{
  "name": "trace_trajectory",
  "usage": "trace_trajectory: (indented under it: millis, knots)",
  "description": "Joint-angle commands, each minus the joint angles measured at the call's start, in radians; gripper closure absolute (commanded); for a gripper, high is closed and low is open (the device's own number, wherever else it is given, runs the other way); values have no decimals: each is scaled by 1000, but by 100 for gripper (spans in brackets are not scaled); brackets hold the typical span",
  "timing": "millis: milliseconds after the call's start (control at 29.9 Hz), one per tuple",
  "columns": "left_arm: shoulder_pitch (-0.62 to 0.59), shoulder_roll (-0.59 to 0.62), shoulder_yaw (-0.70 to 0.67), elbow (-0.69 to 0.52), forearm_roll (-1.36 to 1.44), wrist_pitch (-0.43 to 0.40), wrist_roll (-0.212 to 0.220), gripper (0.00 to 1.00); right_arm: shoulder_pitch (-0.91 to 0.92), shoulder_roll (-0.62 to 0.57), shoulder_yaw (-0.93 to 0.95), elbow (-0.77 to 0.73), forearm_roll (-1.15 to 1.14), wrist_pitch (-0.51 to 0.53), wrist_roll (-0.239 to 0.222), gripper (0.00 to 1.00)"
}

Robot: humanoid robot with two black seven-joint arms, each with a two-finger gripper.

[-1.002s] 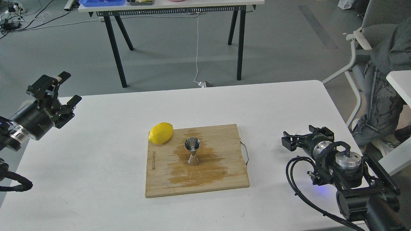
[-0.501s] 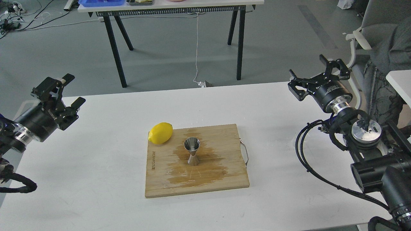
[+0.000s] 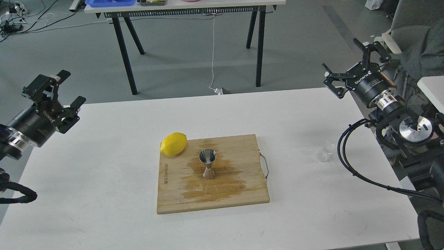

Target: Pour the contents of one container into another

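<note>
The steel hourglass jigger [image 3: 207, 164] stands upright on the wet middle of the wooden cutting board [image 3: 242, 194]. A tiny clear glass cup [image 3: 323, 152] stands on the white table to the board's right, near the right arm's cables. My right gripper [image 3: 353, 62] hangs open above the table's far right corner, well above and behind the cup, holding nothing. At the far left my left gripper [image 3: 59, 90] is open and empty, raised over the table's left edge.
A yellow lemon [image 3: 173, 143] rests at the board's top left corner. A metal handle [image 3: 264, 166] sticks out of the board's right side. Beyond the white table [image 3: 104, 180] stand a black-legged table [image 3: 187, 7] and, at right, a chair [image 3: 409, 38].
My right arm has risen from low at the table's right edge to high at the back right, uncovering the glass cup. The left gripper has drifted slightly up and left.
</note>
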Motion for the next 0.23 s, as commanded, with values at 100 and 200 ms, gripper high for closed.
trace_trajectory:
  millis: [100, 200]
  knots:
    - [0, 1, -4, -22, -3, 0, 0, 1, -1, 14, 9, -1, 1, 0, 5, 1]
    - [0, 1, -4, -22, -2, 0, 0, 1, 2, 14, 23, 2, 4, 0, 5, 1]
